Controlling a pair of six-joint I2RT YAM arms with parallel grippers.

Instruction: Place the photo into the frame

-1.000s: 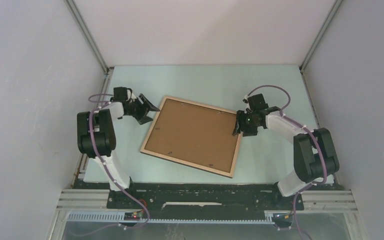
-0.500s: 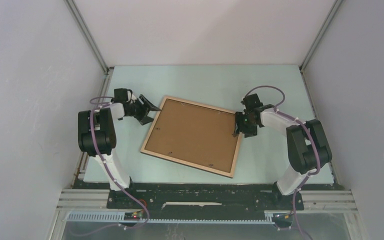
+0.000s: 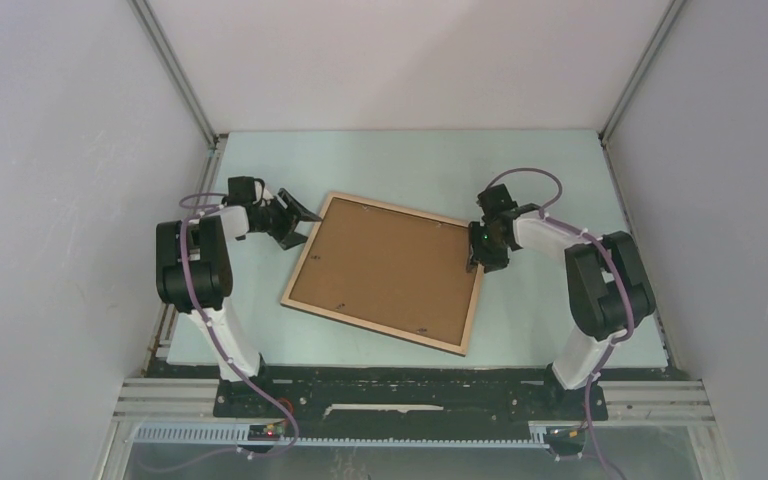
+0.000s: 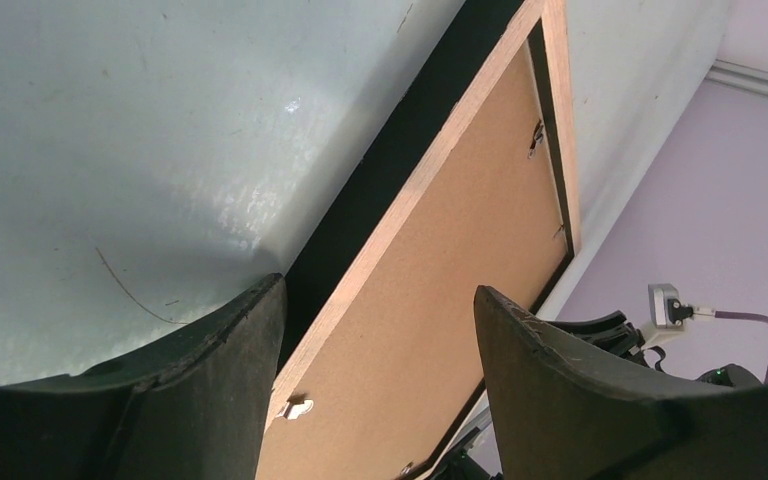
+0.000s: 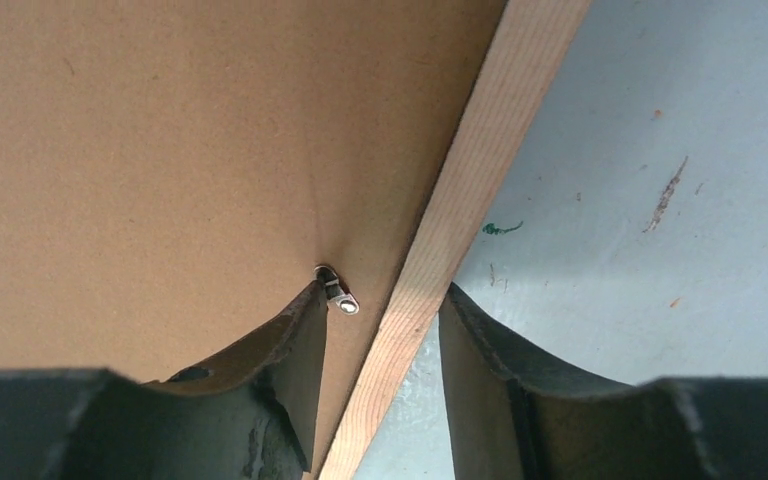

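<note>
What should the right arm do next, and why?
Probably nudge the small metal clip off the backing board with the right gripper. Its jaws straddle the frame rim right beside that clip, and the board closes off the frame's back.

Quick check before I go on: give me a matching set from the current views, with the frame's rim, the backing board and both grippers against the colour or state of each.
Things:
1. rim of the frame
2. backing board
3. left gripper
4. right gripper

States:
A. open, fingers either side of the right-hand rim, one finger beside a metal tab
B. light wood, facing up
C. open, at the left-hand rim near the far corner
D. plain brown, lying inside the rim

Pairs: 1-B, 2-D, 3-C, 4-A
</note>
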